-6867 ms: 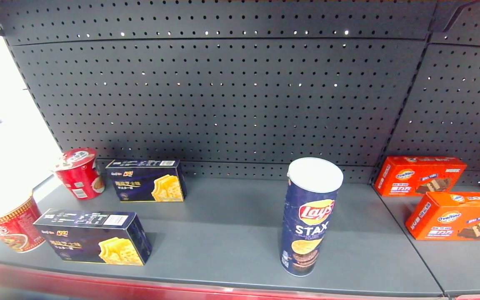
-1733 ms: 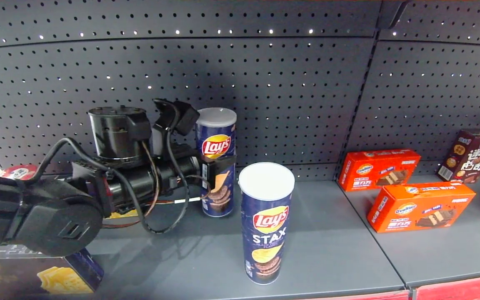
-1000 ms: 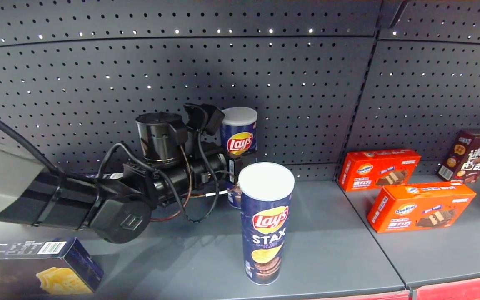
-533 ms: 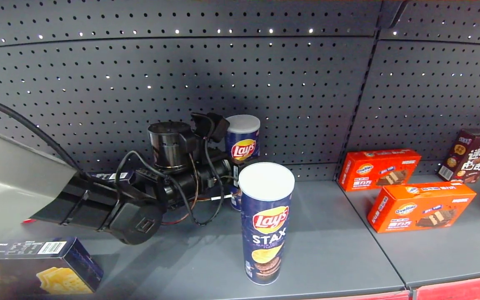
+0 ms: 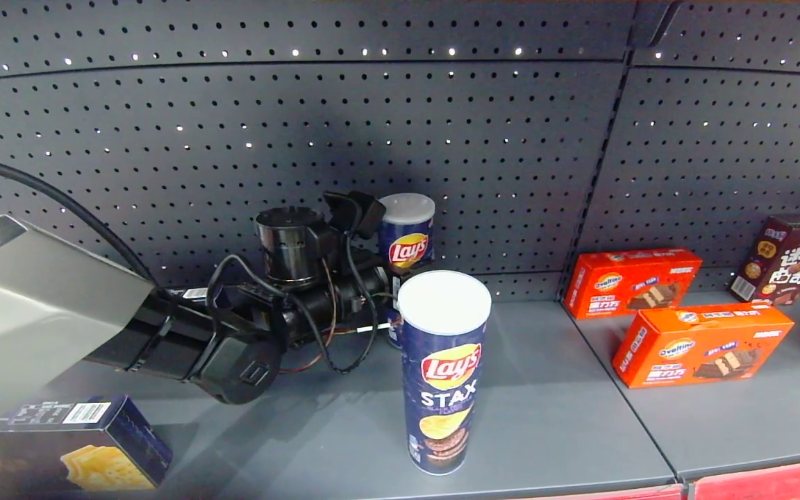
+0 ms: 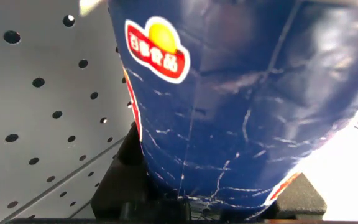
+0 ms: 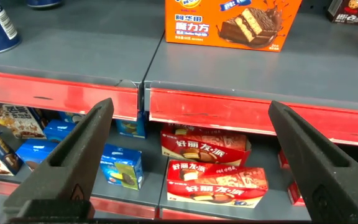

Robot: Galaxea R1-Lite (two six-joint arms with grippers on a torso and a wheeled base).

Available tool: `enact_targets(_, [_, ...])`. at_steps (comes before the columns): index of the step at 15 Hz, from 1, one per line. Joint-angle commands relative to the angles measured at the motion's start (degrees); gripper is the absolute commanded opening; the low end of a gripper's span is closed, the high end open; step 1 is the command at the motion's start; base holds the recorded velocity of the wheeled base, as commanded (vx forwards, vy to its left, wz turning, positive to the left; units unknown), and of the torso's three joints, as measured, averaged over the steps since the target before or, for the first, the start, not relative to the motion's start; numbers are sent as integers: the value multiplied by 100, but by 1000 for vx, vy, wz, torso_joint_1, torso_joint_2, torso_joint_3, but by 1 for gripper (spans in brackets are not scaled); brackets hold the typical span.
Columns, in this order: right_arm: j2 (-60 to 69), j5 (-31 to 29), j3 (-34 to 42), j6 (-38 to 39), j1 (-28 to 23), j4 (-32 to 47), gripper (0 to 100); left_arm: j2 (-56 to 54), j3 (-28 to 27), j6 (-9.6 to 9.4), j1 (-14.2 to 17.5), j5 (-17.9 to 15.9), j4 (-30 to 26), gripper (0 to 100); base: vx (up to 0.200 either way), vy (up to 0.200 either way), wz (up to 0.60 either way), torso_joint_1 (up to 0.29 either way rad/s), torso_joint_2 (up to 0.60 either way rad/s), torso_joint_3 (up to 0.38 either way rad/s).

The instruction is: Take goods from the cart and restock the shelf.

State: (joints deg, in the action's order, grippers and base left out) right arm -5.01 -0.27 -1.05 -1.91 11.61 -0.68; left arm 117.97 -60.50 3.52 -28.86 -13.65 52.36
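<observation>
Chip can [image 5: 407, 229], in the head view, stood upright just left of the frame's centre, close to the pegboard back panel [image 5: 511, 173] and behind a second, nearer chip can [image 5: 444, 375] on the shelf [image 5: 567, 417]. Your left gripper [image 5: 396, 278] reached in from the left edge and was clamped on its middle. You could not tell whether its base touched the shelf, since the nearer can hid most of it. Orange boxes [image 5: 698, 344] lay at the right.

In the left wrist view, the dark blue wall of the held can sat right against the camera, with black fingers [image 6: 123, 180] closed on it.

In the right wrist view, your right gripper [image 7: 190, 106] had its jaws spread wide with nothing between them, facing the red shelf edge [image 7: 328, 115].

You should judge the can light, stiff along its length but easily dented, with a glossy, slippery sleeve. Mid-height was the place to hold it, squeezing gently.
</observation>
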Motion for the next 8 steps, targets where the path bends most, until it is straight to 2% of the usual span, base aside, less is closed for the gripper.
enact_targets(1, [-9,0,-1,-2,0,-2,100,7,-5,-1,11,3,2,0,0,0,0,0,0,0])
enact_targets(7, [-9,0,-1,-2,0,-2,100,77,-49,-1,20,12,2,0,0,0,0,0,0,0])
enact_targets(8, [-9,0,-1,-2,0,-2,100,77,-49,-1,20,21,2,100,0,0,0,0,0,0])
